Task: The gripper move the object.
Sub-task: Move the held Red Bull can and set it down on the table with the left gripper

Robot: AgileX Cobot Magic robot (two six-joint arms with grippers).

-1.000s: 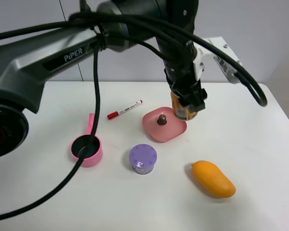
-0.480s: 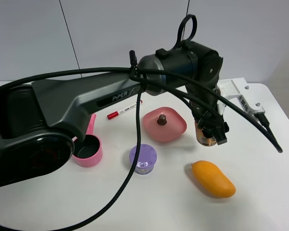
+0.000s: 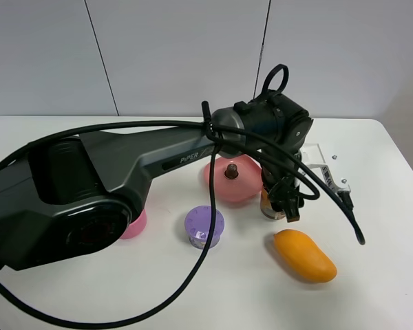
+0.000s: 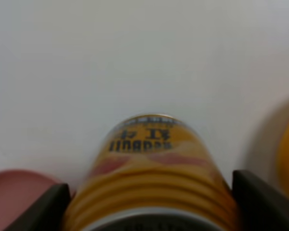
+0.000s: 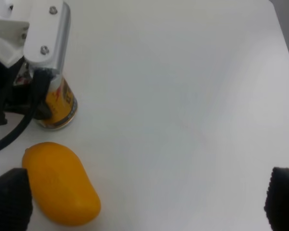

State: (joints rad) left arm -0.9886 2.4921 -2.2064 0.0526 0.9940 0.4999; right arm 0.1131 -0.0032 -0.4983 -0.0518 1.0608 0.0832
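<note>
Left arm [image 3: 158, 151]: stretched across table [image 3: 372, 206], wrist pointing down.
Left gripper [image 3: 282, 206]: jaws clamped around upright can [image 5: 58, 108].

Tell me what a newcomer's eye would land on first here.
The big dark left arm sweeps across the white table, its gripper clamped on an upright orange-gold can. Next comes the bright mango, lying near the can on its camera-side right, and the pink dish just to the can's left.
</note>
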